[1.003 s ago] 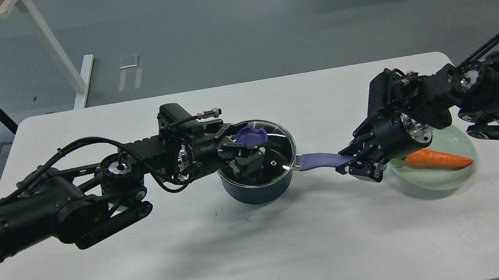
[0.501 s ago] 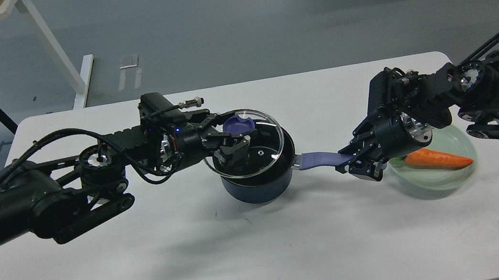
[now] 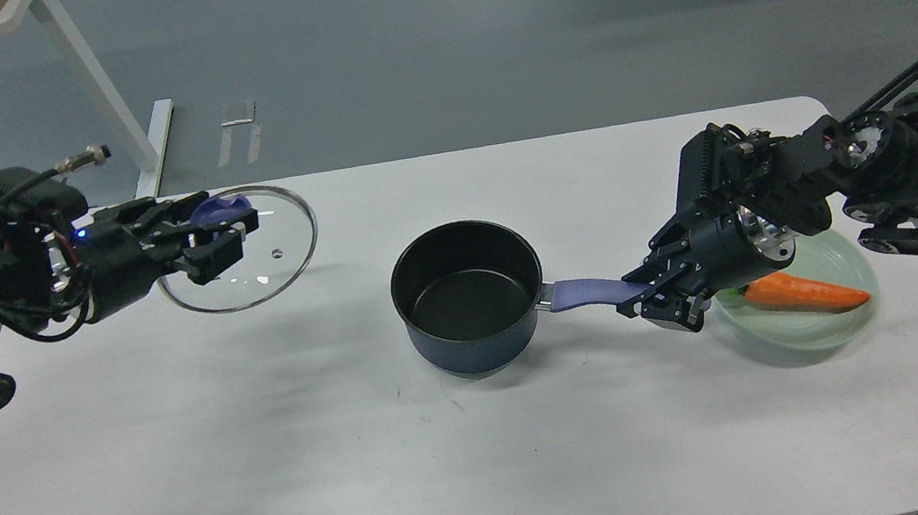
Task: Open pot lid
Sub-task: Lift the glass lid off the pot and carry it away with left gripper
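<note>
Fingers of my left gripper [image 3: 218, 236] were closed on the purple knob [image 3: 220, 209] of the glass lid [image 3: 245, 248], so the lid hung from the claw itself, held up over the white table [image 3: 360, 448] at its left end and well apart from the pot. I judged the lid stiff, fairly light and breakable, with a slick glass face and a thin metal rim; the knob was the only sound place to hold it, and a pinch there leaves the disc free to swing, so it wanted a slow, level descent. From this angle I could not tell how high it hung above the table.

My right gripper [image 3: 667, 298] was clamped on the far end of the purple pot handle [image 3: 592, 291], steadying the dark blue pot [image 3: 469, 296], which stood uncovered and empty near the table's middle. Just beside that gripper sat a pale green bowl [image 3: 823, 329] with a carrot [image 3: 805, 293] lying in it.

With the lid clear of the pot, I reckoned the opening all but done, only the setting-down remaining.
</note>
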You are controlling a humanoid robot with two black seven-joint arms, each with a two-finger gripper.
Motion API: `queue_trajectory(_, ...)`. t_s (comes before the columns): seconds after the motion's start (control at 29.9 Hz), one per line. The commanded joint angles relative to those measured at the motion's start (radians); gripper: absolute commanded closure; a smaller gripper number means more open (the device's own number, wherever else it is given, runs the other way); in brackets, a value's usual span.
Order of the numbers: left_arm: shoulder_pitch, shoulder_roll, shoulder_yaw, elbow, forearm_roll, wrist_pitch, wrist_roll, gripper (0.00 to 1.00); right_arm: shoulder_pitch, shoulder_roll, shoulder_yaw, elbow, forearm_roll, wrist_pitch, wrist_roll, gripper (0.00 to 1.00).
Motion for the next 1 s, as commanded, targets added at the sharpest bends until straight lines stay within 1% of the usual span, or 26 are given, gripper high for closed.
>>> queue_trajectory(0.0,0.068,0.000,0.006,0.057,0.003,0.044,-0.015,0.52,0.001,0.006,-0.001,0.000,0.000,0.000,0.000,0.78)
queue_trajectory(0.13,0.121,-0.012,0.029,0.135,-0.002,0.091,-0.015,0.52,0.001,0.004,-0.001,0.000,0.000,0.000,0.000,0.78)
queue_trajectory(0.27,0.134,-0.057,0.078,0.191,-0.003,0.143,-0.015,0.52,0.001,0.004,-0.001,0.000,0.000,0.000,0.000,0.77)
queue_trajectory(0.37,0.137,-0.080,0.103,0.232,-0.003,0.160,-0.017,0.52,0.000,0.004,-0.001,0.000,0.000,0.000,0.000,0.77)
queue_trajectory(0.5,0.137,-0.114,0.126,0.290,-0.005,0.173,-0.032,0.52,0.000,0.004,-0.001,0.000,0.000,0.000,0.000,0.77)
queue_trajectory(0.63,0.138,-0.121,0.127,0.306,-0.005,0.174,-0.037,0.49,0.000,0.004,0.001,0.000,0.000,0.000,0.000,0.77)
queue_trajectory(0.7,0.138,-0.127,0.127,0.311,-0.005,0.176,-0.037,0.46,-0.002,0.004,0.002,0.000,0.000,0.000,0.000,0.77)
queue_trajectory(0.87,0.140,-0.129,0.127,0.311,-0.003,0.202,-0.037,0.24,-0.002,0.006,0.003,-0.002,0.000,0.000,0.000,0.76)
queue_trajectory(0.97,0.138,-0.129,0.127,0.311,-0.002,0.206,-0.038,0.18,-0.002,0.006,0.003,-0.005,-0.002,0.000,0.000,0.73)
